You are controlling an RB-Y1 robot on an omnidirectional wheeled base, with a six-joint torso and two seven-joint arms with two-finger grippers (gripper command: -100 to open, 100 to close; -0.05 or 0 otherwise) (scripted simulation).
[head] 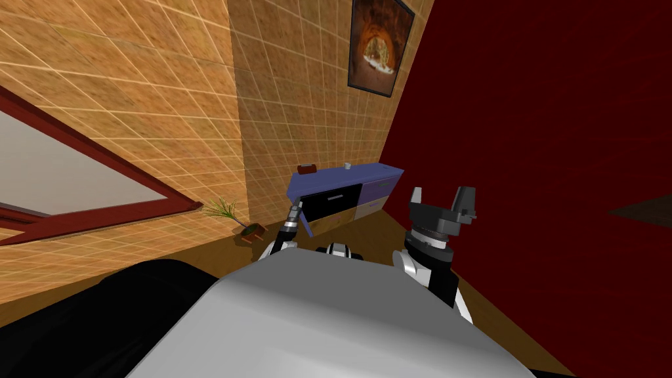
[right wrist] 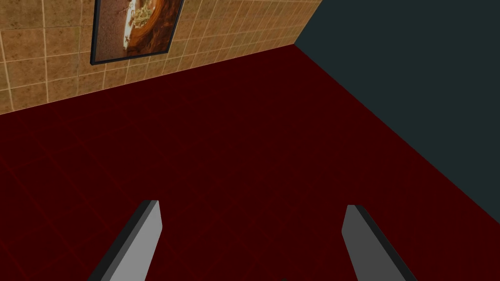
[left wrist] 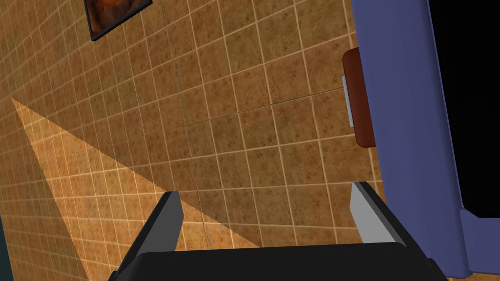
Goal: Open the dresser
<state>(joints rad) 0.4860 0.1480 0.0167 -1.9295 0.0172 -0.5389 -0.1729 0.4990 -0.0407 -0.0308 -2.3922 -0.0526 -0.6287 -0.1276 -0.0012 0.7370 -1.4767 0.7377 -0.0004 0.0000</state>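
Head view: the blue dresser [head: 344,176] stands against the tiled wall [head: 295,98], in the corner where a dark red wall [head: 538,131] meets it. One half of its front is black with a pale bar handle [head: 335,197]; the other half shows lilac and pale drawer fronts [head: 375,190]. A brown box [head: 307,168] and a small white cup [head: 346,165] sit on top. The left pincer [head: 297,209] is just beside the dresser's box end, fingers spread around nothing. The right pincer [head: 440,197] is raised near the red wall, also spread. A potted plant [head: 239,223] stands on the floor by the tiles.
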